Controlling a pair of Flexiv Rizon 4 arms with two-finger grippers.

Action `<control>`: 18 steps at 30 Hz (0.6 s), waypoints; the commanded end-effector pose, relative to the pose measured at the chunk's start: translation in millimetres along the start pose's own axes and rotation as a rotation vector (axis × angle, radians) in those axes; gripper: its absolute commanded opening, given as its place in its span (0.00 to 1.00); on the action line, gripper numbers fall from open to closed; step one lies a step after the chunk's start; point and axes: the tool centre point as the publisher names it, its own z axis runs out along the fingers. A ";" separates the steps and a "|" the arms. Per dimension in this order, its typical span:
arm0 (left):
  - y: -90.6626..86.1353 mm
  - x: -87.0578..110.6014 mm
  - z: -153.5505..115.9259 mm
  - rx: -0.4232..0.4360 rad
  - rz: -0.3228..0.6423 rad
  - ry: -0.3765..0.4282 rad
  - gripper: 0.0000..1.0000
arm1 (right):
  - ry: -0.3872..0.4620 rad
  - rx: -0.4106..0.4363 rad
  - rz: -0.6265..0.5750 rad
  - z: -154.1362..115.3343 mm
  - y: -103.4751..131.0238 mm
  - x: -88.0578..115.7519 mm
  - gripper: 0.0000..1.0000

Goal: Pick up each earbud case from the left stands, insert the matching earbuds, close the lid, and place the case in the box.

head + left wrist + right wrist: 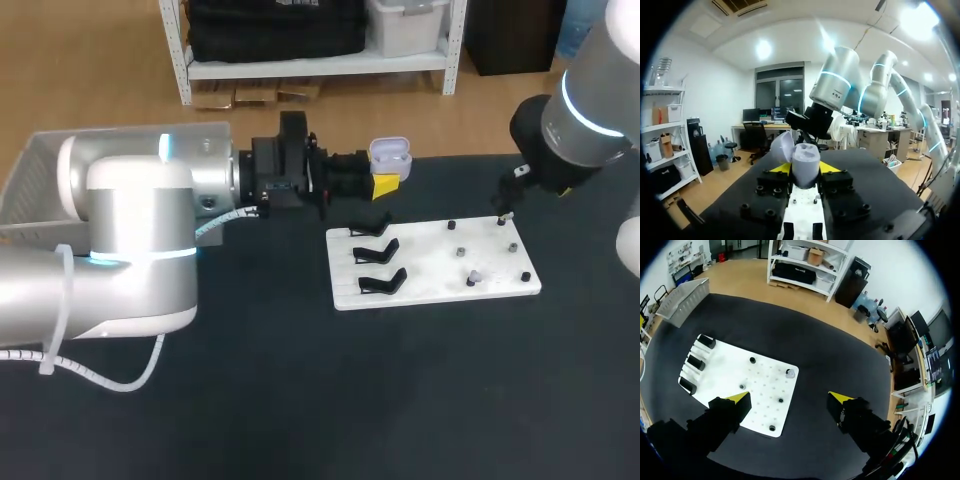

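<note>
The left hand is shut on the earbud case. Its two yellow fingertips press on the case from both sides. The case is pale purple, and its lid is open and tipped back. The hand holds the case up in the air, over the back part of the dark surface. It is just past the back left corner of the white board. The big left arm comes in from the left side.

The right hand is wide open. Its fingers are far apart and it has hold of nothing. It hangs over the back right corner of the white board. One finger is over the board and the other is over the dark surface beside it. The right arm comes down from the back right.

The board lies flat on the surface. Three black stands sit in a row along its left side. On the rest of the board are a few small dark pegs, well apart from each other. Two little pale things sit among them. They are too small to tell what they are.

The box is a white basket at the far left edge of the surface, well apart from the board.
</note>
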 end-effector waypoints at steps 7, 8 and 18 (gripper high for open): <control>-0.8 1.7 0.7 -0.007 0.004 -0.008 0.00 | 0.031 -0.026 -0.230 24.3 5.3 2.3 1.00; -0.8 1.7 0.7 -0.007 0.004 -0.008 0.00 | 0.045 -0.028 -0.242 26.8 6.2 2.0 1.00; -0.8 1.7 0.7 -0.007 0.004 -0.008 0.00 | 0.147 -0.027 -0.228 37.1 1.4 -8.7 1.00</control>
